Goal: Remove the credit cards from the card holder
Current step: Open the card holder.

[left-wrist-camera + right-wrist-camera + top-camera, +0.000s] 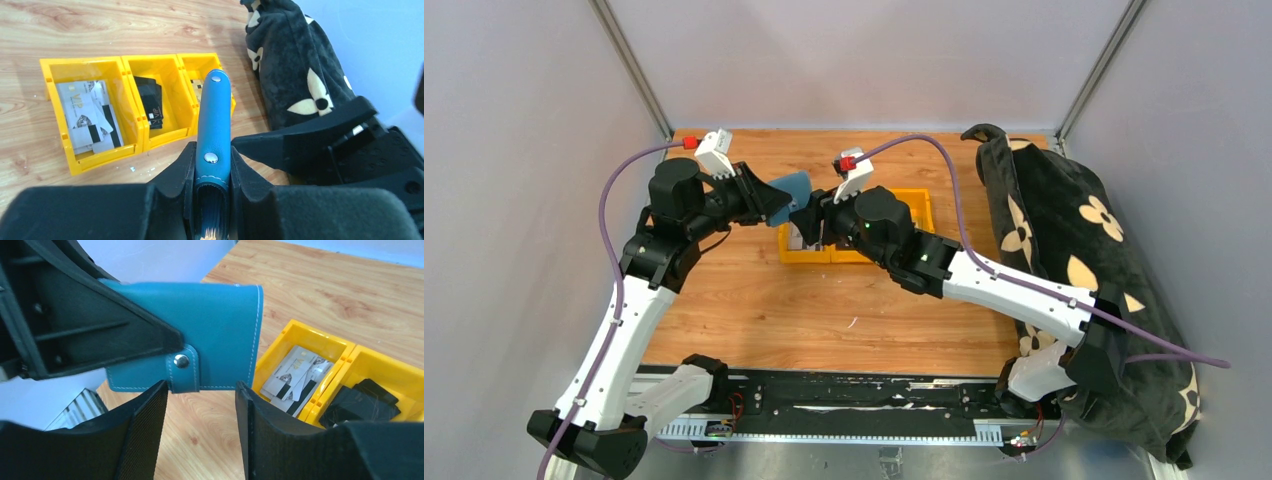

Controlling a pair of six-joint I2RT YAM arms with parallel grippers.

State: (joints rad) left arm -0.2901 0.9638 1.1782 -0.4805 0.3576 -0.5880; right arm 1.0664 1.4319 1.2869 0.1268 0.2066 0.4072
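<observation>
Viewing from the top, the left gripper [772,203] pinches the card holder [796,186] aloft over the bench [824,310]; the right gripper [809,222] faces it from 3 o'clock, nearer its free end. Left wrist: holder stands on edge, long axis toward 12 o'clock, yellow bins [82,63] beyond. Right wrist: spread jaws flank the snap tab [182,371] near the middle of the view.

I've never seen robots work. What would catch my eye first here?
A blue card holder, pinched in the air by the left gripper, with the right gripper open facing it. Below sit yellow bins holding cards; black flowered fabric fills the right side.
</observation>
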